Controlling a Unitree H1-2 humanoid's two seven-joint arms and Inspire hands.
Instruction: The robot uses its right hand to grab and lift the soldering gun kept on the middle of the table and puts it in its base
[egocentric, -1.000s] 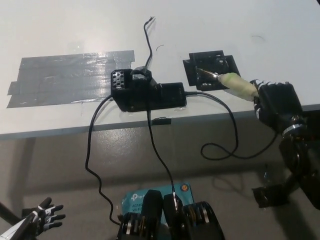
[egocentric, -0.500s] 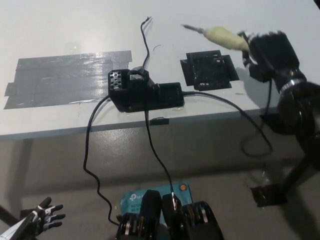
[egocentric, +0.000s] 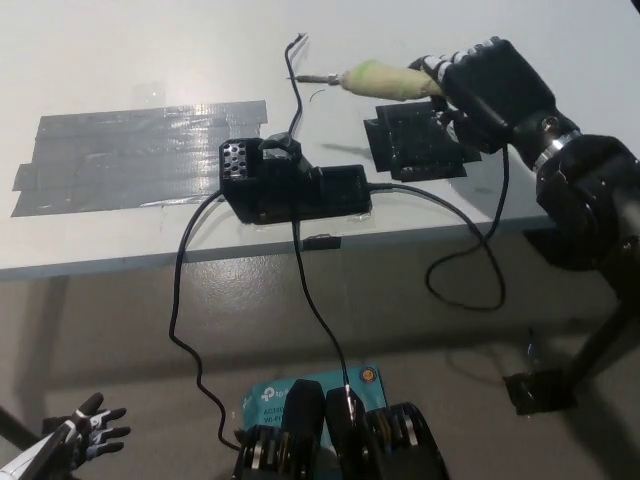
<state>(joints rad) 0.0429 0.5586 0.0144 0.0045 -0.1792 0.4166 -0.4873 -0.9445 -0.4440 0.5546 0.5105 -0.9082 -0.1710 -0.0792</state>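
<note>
Right hand: the black right hand (egocentric: 490, 90) is closed around the soldering gun (egocentric: 385, 82) by its pale green handle, above the tabletop (egocentric: 150, 60) near its front edge.
Soldering gun: raised, roughly level, tip toward the base (egocentric: 292, 188).
Handling: probably light and stiff; the trailing cord (egocentric: 470, 250) may tug.
Left hand: the white left hand (egocentric: 85, 432) rests low, fingers spread.

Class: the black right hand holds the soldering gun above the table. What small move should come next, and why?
Probably carry the soldering gun a little further to picture left and down toward the base. The right hand holds it lifted above the black pad, tip pointing left, not yet over the base. The left hand rests low, away from the table.
</note>
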